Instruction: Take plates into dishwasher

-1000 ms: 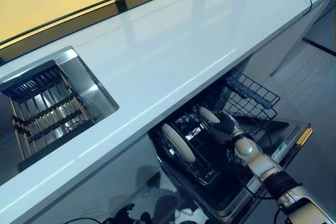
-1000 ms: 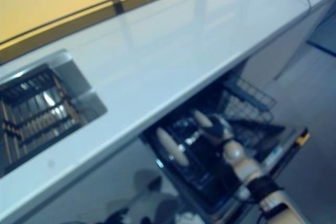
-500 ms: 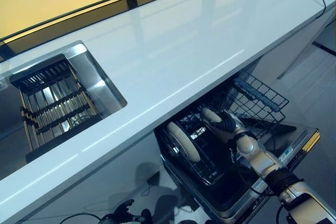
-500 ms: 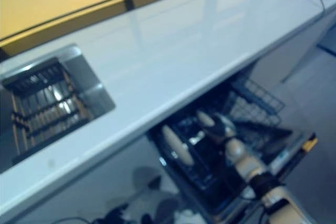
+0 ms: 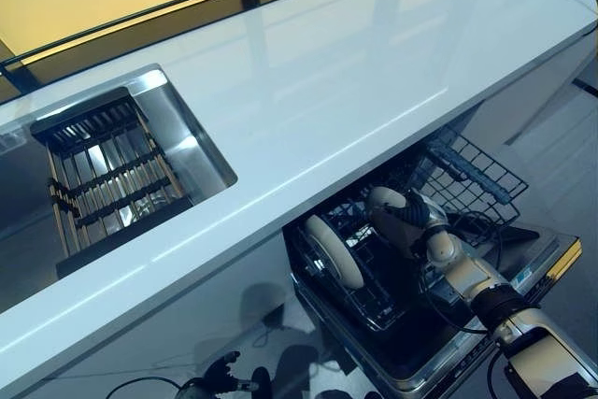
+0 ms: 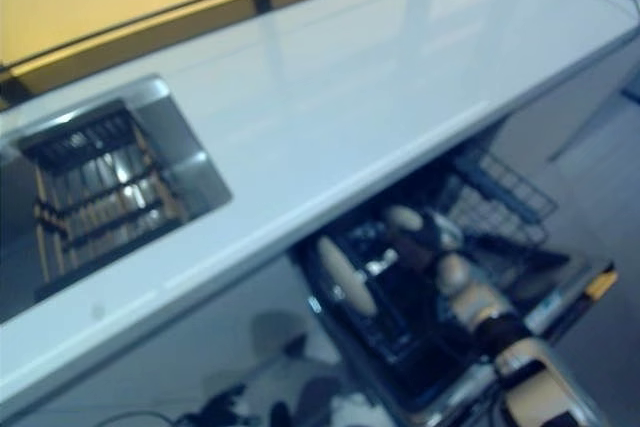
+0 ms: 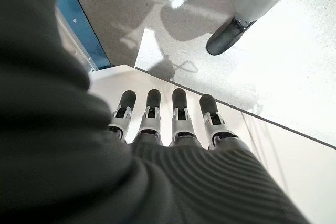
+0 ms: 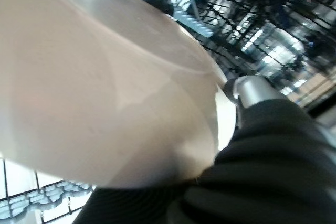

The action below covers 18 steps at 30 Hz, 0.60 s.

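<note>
Right hand [image 5: 404, 221] grips a plate [image 8: 100, 87] on edge above the rack [image 5: 374, 277]; another plate [image 5: 334, 251] stands just left.

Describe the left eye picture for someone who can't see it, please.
The right robot hand holds a pale plate over the open dishwasher's wire rack, below a long white counter. Another plate stands on edge in the rack, to the left. A steel sink with a slatted rack inside is set into the counter's left end.
</note>
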Tool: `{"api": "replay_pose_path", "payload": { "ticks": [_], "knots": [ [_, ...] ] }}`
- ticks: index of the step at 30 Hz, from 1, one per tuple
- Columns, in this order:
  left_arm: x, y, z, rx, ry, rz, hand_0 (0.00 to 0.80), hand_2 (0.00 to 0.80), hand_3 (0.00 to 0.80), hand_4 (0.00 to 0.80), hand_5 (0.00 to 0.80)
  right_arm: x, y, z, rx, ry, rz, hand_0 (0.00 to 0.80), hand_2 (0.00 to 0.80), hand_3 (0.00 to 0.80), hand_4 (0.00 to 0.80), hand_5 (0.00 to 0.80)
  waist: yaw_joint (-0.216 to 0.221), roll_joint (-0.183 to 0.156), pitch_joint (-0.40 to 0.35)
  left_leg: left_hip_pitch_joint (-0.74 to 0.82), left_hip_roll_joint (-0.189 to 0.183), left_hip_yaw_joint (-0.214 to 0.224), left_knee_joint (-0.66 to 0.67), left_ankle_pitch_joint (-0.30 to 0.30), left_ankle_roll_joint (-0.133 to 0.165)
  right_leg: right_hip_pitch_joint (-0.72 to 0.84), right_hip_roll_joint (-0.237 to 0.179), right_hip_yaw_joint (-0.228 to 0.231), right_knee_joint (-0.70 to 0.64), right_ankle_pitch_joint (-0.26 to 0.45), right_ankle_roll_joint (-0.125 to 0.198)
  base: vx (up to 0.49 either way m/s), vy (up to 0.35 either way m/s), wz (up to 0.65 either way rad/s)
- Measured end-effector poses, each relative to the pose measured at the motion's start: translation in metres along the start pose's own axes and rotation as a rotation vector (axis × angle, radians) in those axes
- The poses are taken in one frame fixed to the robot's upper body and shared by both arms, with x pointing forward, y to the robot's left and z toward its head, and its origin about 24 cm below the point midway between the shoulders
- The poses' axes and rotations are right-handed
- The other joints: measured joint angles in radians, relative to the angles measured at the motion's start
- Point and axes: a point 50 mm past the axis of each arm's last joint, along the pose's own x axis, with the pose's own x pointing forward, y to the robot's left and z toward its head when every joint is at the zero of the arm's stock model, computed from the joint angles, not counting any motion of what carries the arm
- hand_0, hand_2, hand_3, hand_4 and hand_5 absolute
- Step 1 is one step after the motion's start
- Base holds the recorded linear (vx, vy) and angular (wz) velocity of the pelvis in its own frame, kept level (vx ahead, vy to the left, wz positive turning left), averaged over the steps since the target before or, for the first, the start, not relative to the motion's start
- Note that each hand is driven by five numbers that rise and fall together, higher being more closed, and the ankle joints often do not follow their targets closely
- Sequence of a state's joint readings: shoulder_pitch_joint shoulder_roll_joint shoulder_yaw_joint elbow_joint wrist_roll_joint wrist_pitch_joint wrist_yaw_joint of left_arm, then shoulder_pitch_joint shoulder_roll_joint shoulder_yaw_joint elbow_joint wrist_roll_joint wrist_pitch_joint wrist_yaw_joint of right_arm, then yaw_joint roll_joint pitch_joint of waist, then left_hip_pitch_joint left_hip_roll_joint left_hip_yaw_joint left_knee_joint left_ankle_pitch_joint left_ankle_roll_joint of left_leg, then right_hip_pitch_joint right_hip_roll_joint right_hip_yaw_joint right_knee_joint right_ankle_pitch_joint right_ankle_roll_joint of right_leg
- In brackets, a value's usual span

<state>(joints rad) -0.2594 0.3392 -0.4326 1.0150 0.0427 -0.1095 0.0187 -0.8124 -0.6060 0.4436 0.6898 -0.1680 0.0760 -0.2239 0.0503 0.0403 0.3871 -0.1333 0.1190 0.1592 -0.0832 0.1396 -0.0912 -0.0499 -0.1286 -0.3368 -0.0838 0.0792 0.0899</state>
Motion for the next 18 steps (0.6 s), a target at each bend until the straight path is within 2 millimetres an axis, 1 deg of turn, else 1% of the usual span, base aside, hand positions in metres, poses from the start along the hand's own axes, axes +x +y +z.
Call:
{"api": "replay_pose_path", "payload": {
  "ticks": [3, 7, 18],
  "knots": [
    [-0.0001, 0.002, 0.0001, 0.003, -0.001, 0.004, 0.0, 0.0, 0.0, 0.0, 0.0, 0.0019, -0.0005, -0.0011, -0.001, 0.012, 0.003, 0.8, 0.8, 0.8, 0.8, 0.8, 0.002, -0.001, 0.0, 0.0, 0.0, -0.001, 0.0, 0.001, 0.0, 0.001, 0.0, -0.001, 0.0, 0.0, 0.0, 0.0, 0.0, 0.0],
    [0.0001, 0.0032, 0.0022, 0.004, -0.01, 0.007, 0.0, 0.0, 0.0, 0.0, 0.0, 0.0017, 0.001, -0.0024, 0.0, 0.02, 0.007, 0.8, 0.8, 0.8, 0.8, 0.8, 0.017, -0.001, 0.0, 0.0, 0.0, -0.002, 0.0, 0.002, 0.0, 0.001, 0.0, -0.001, 0.0, 0.0, 0.0, 0.0, 0.0, 0.0],
    [-0.0001, 0.0036, 0.0014, -0.004, -0.004, 0.007, 0.0, 0.0, 0.0, 0.0, 0.0, 0.0019, 0.0085, 0.0029, 0.009, 0.009, 0.02, 0.8, 0.8, 0.8, 0.8, 0.8, 0.017, -0.001, 0.0, 0.0, -0.001, -0.005, 0.001, 0.004, 0.001, 0.003, 0.0, -0.002, 0.001, 0.0, 0.0, 0.0, 0.0, 0.0]
  ]
}}
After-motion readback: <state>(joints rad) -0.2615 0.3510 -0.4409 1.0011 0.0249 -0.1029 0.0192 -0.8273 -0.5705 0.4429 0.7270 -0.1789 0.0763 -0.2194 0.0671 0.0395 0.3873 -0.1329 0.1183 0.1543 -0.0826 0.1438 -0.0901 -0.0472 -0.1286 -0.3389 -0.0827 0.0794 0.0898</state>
